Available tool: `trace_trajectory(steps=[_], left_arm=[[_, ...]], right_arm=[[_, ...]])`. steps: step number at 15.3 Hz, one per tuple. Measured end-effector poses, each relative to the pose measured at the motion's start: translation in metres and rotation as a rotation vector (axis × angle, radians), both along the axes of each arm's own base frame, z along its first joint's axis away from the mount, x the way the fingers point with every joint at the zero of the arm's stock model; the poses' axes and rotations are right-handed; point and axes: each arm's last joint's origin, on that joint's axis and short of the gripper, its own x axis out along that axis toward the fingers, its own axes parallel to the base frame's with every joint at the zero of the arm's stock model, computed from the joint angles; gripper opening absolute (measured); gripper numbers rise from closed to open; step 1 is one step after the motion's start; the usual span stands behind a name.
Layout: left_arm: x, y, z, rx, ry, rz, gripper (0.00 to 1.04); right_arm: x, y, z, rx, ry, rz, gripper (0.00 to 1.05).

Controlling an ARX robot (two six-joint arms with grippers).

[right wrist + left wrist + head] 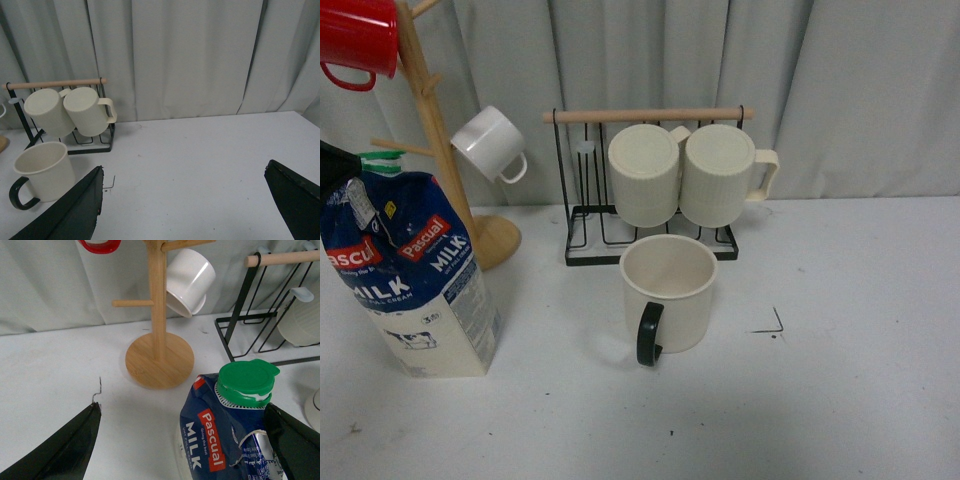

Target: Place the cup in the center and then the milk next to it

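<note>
Milk (220, 455) between wide-open left hand's (181, 409) fingers (287, 440), close to one; right hand (184, 172) equally wide open.

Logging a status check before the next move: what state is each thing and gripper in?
cup: upright, empty.
milk: standing on the table, capped.
ribbed mugs: on their sides on the rack.
white cup: hanging on the wooden tree.
red mug: hanging on the tree.
left gripper: open, fingers either side of the milk.
right gripper: open, empty.

The milk (415, 270) reads "Pascual MILK", with possibly "cream" beneath.
</note>
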Motion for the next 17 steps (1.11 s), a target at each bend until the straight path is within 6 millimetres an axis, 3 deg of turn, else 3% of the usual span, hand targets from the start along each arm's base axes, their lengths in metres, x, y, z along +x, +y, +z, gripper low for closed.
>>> trace_trajectory(steps=[3,8,11,16,17], left_arm=[[0.001,0.009,0.007,-0.077,0.031,0.005,0.98],[-0.008,-0.001,0.039,-0.132,-0.06,-0.147,0.98],[-0.009,-0.017,0.018,-0.075,0.012,-0.374,0.98],[0.016,-0.001,0.006,0.044,0.055,-0.283,0.98],[0.031,-0.003,0.0,0.045,0.061,-0.284,0.98]], right_arm=[[0.0,0.0,0.0,0.0,0.0,0.0,0.98],[0.0,0.0,0.0,0.0,0.0,0.0,0.98],[0.0,0.0,0.0,0.0,0.0,0.0,0.98],[0.0,0.0,0.0,0.0,0.0,0.0,0.98],[0.0,0.0,0.0,0.0,0.0,0.0,0.98]])
